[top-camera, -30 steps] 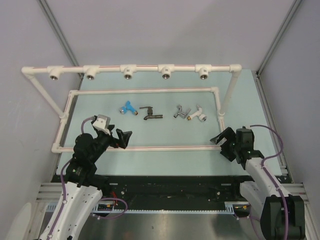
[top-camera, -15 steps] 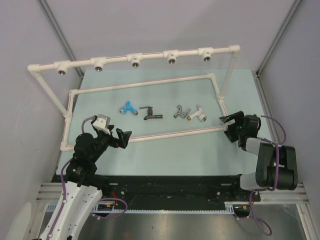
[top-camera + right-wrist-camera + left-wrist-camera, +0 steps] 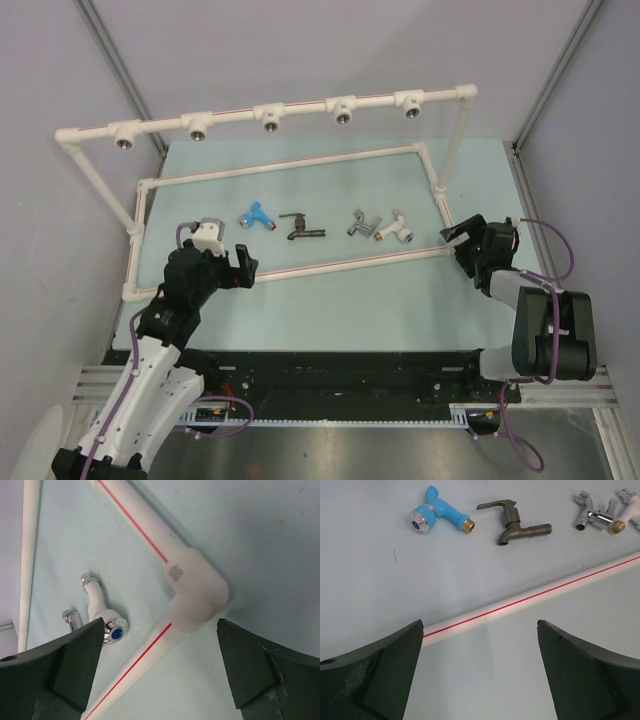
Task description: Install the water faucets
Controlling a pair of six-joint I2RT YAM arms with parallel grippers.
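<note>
- The left fingers (image 3: 380,675) are spread wide and hold nothing. The near rail (image 3: 530,597) of the white pipe frame (image 3: 100,170) crosses below the gap between them. If they close here, they would likely shut on air well above the rail, not on a faucet.
- The blue faucet (image 3: 437,517) lies on the table (image 3: 350,300) beyond the left fingers, past the rail and nearer the left tip. Reaching for it means clearing the rail. A low pass could hook the rail and drag the light frame, which already sits slanted.
- The dark faucet (image 3: 517,525) lies beyond the gap, just right of its middle, lever up. A grip on the lever rather than the body could let it swivel as it lifts.
- The silver faucet (image 3: 592,515) and white faucet (image 3: 97,602) lie just beside each other, perhaps touching, beyond the left fingers' right tip and close to the right fingers' left tip. Taking one may knock or carry the other.
- The right fingers (image 3: 260,670) are also wide and empty, straddling the frame's elbow (image 3: 197,597). Any closing or push here would likely shift the frame.
- A shifted frame moves the sockets (image 3: 268,118) on the high rail, so a threaded end might meet one crooked and jam.
</note>
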